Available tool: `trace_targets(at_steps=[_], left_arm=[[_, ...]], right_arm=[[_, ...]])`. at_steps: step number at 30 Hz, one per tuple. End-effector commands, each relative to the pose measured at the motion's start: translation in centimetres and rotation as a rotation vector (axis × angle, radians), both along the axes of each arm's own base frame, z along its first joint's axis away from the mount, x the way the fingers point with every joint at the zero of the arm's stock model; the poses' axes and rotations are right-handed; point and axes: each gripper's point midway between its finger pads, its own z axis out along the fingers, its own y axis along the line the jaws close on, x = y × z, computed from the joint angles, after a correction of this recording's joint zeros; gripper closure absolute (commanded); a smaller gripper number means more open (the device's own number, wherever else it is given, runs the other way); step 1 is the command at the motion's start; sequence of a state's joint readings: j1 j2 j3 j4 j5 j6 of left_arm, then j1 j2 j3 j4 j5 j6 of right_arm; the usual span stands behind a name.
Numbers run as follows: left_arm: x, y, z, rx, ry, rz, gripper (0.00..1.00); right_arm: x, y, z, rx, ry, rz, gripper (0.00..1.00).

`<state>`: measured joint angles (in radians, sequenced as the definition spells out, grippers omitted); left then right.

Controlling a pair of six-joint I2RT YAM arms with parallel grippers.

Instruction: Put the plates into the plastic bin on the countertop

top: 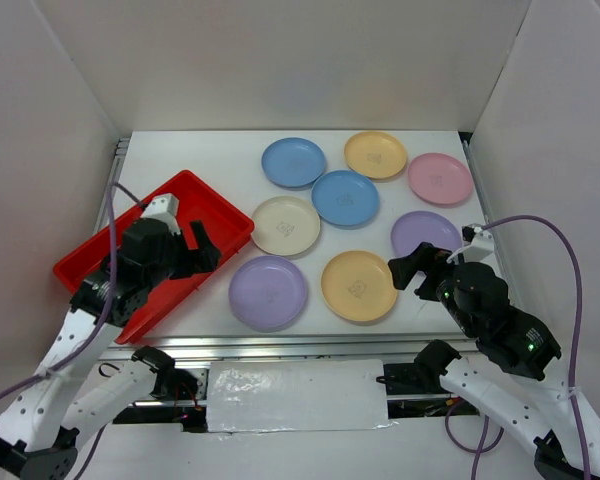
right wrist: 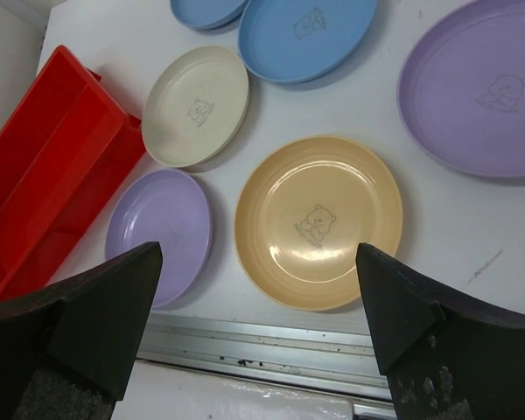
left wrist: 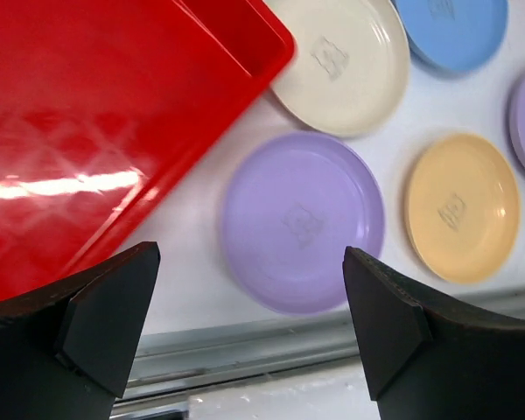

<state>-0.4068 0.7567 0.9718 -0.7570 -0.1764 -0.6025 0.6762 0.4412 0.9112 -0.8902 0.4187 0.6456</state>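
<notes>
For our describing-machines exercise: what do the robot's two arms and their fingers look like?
Both the left arm and right arm have white shells with black joints and wrist housings. A purple cable loops along each. The fingers are black, blunt wedges. Small green lights glow on the right arm.

No legible words, numbers or brand names in any view.
Only mark: small bear figure stamped at plate centres in right wrist view:
- yellow-orange plate [right wrist: 318, 223], mid-frame
- purple plate [right wrist: 477, 87], upper right
- blue plate [right wrist: 306, 31], top
- cream plate [right wrist: 195, 107], upper left

Faint marks beneath bear too small to read.
</notes>
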Motion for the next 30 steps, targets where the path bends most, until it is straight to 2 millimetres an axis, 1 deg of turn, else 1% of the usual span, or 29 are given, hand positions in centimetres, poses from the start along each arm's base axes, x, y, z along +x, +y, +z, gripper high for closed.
trace_targets(at_steps=[1,2,3,4,5,6,7,8,9,10,11,13,14,15,16,18,19,21,22,23,26,27,28,30], left_arm=[[-0.2,-5.1,-0.9,-0.175,0.053,-0.156,0.01],[-0.3,-5.6,-2.3,-0.163,0.089,-0.161,0.01],[-1.0,-6.9,-3.0,-0.163,0.115,-0.201,0.01],[-0.5,-6.6,-3.7,-0.128,0.116,-0.154,0.01],[-0.4,-6.7,-4.8,-0.094,0.145,-0.136,0.01],[-1.1,-7.1,-5.9,-0.053,0.179,-0.136,0.01],[-0.6,-6.3,-6.5,-0.015,0.181,-0.067,0.01],[-0.8,-6.0,-7.9,0.027,0.217,-0.039,0.01],[-1.3,-6.1,-8.7,0.052,0.236,-0.025,0.01],[-1.3,-5.6,-9.5,0.066,0.248,0.034,0.01],[-1.6,-5.3,-10.9,0.091,0.277,0.052,0.01],[-2.0,-5.0,-12.0,0.091,0.299,0.117,0.01],[-2.1,-4.6,-13.0,0.119,0.303,0.14,0.01],[-2.0,-4.5,-13.5,0.116,0.309,0.16,0.01],[-2.0,-4.5,-14.5,0.125,0.323,0.167,0.01],[-1.9,-4.8,-15.6,0.126,0.343,0.166,0.01],[-1.8,-4.9,-16.4,0.14,0.361,0.171,0.01],[-1.6,-5.4,-17.1,0.14,0.368,0.179,0.01],[-1.5,-5.3,-17.8,0.158,0.385,0.192,0.01],[-1.5,-5.4,-18.1,0.166,0.386,0.195,0.03],[-1.5,-5.7,-19.4,0.174,0.4,0.196,0.12],[-1.3,-6.1,-19.6,0.164,0.397,0.19,0.2],[-1.4,-6.0,-20.0,0.169,0.405,0.194,0.25],[-1.5,-6.2,-20.3,0.164,0.403,0.193,0.31]], right_arm=[[0.3,0.8,1.7,0.032,-0.052,0.036,0.0],[0.4,1.0,1.2,0.028,-0.044,0.039,0.0],[0.4,1.2,1.1,0.028,-0.039,0.047,0.0],[0.5,1.4,0.9,0.027,-0.033,0.05,0.0],[0.6,1.4,0.7,0.024,-0.028,0.051,0.0],[0.7,1.5,0.6,0.022,-0.023,0.052,0.0],[0.7,1.7,0.4,0.019,-0.015,0.058,0.0],[0.7,1.8,0.1,0.016,-0.008,0.059,0.0],[0.7,1.8,0.2,0.016,-0.008,0.062,0.0],[0.6,1.9,0.0,0.019,-0.007,0.069,0.0],[0.5,1.9,0.0,0.021,-0.008,0.072,0.0],[0.4,1.9,0.0,0.028,-0.017,0.079,0.0],[0.3,1.9,0.1,0.031,-0.02,0.08,0.0],[0.3,1.9,0.1,0.033,-0.022,0.082,0.0],[0.2,1.9,0.0,0.034,-0.021,0.084,0.0],[0.1,2.0,-0.1,0.031,-0.018,0.091,0.0],[0.1,2.0,0.0,0.031,-0.019,0.095,0.0],[0.1,2.1,0.0,0.03,-0.016,0.098,0.0],[0.0,2.1,0.0,0.031,-0.016,0.101,0.0],[0.0,2.2,-0.1,0.029,-0.014,0.106,0.0],[-0.2,2.2,-0.1,0.036,-0.017,0.109,0.0],[-0.2,2.2,0.0,0.037,-0.018,0.111,0.0],[-0.2,2.2,-0.1,0.041,-0.017,0.111,0.0],[-0.3,2.2,-0.1,0.043,-0.017,0.117,0.0]])
